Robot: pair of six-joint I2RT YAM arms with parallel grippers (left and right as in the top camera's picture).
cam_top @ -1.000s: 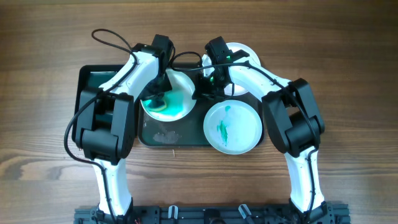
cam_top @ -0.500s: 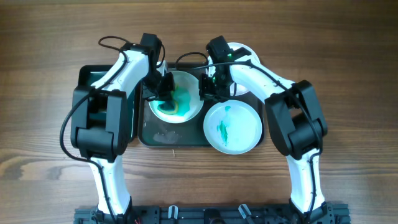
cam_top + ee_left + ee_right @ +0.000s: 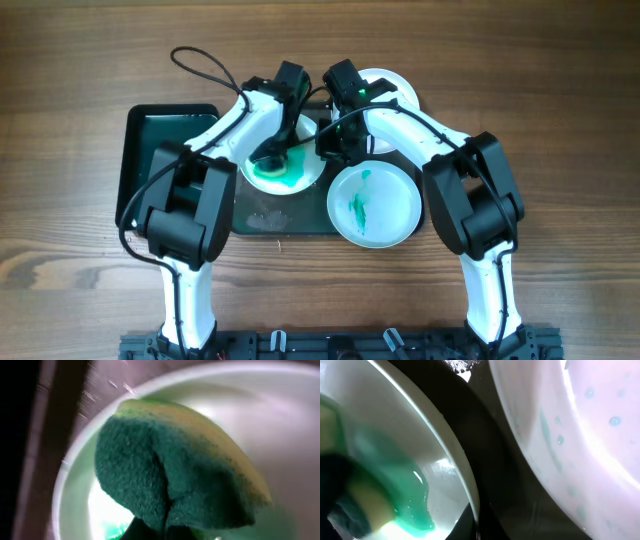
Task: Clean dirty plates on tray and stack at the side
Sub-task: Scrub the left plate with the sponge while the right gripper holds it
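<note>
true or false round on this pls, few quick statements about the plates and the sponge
1. The left gripper holds a sponge against the middle plate. True.
2. The front plate, nearest the robot, is spotless. False: a teal smear runs across it.
3. Three plates show in the overhead view. True: the back plate is the third.
4. The plates are stacked in one pile. False: they lie side by side.
5. The sponge is yellow all over. False: it has a dark green scouring face on a yellow layer.
</note>
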